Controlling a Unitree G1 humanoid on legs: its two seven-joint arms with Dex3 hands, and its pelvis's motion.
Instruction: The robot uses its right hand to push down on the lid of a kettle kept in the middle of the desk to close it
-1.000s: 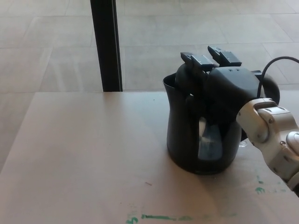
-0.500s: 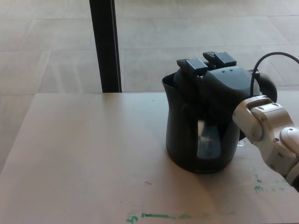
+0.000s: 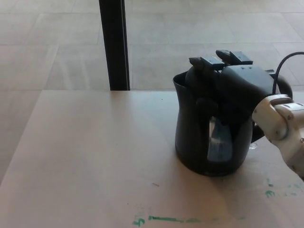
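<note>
A black electric kettle (image 3: 194, 142) with a blue-tinted water window (image 3: 219, 140) stands on the pale desk (image 3: 90, 156), right of the middle. My right hand (image 3: 235, 83) lies across the kettle's top, coming in from the right on a white forearm (image 3: 285, 126). Its fingers (image 3: 205, 62) stretch out past the top towards the spout side, and the thumb hangs down the kettle's front. The hand holds nothing. It hides the lid, so I cannot see how the lid stands. My left hand does not show.
A black pillar (image 3: 114, 42) rises from the tiled floor just behind the desk's far edge. A black cable (image 3: 284, 64) loops up from my right wrist at the right. Green marks (image 3: 166, 219) streak the desk near its front edge.
The whole picture has shifted slightly to the right, so the camera moved. The right hand has sunk a little on the kettle's top compared with a second ago.
</note>
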